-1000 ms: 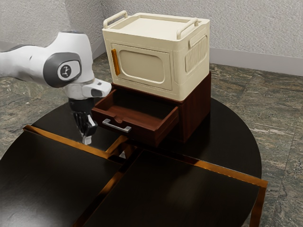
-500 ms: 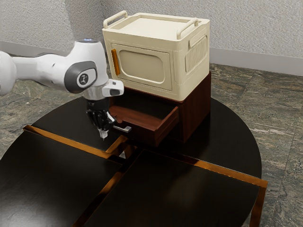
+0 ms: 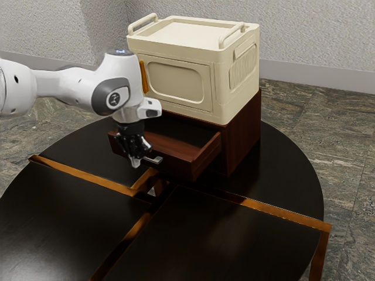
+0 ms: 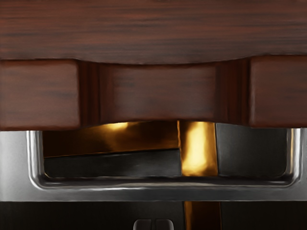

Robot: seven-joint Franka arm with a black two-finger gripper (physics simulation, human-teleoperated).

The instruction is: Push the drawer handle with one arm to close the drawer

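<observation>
Drawer (image 3: 179, 165) of the reddish-brown cabinet (image 3: 242, 133) stands pulled out, not closed; its interior is open to view from above; metal handle (image 3: 154, 159) on the outer face of the drawer front, pale and silvery, partly hidden behind the claw (image 3: 135, 164) in the exterior view.

Claw points down at the drawer front, by the handle; narrow, its two fingertips side by side with a thin seam between, nothing held; in the wrist view the claw (image 4: 153, 224) lies on the outward side of the handle's long bar, near the middle of its length; contact with the bar cannot be told.

Same view: drawer front has a shallow scooped notch in its top edge, above the handle; a gold strip and dark desk surface show through the gap between bar and wood.

White arm (image 3: 73, 88) comes in from the exterior view's left, hand tilted slightly; cream box (image 3: 176, 81) sits upright on top of the cabinet, two rails along its upper edges, an orange grip (image 3: 144, 77) on its front door; cabinet rests on the round dark desk (image 3: 287, 175), which is crossed by gold-brown strips (image 3: 263, 209); mottled stone floor (image 3: 316, 126) around, pale textured wall (image 3: 316, 35) behind.
</observation>
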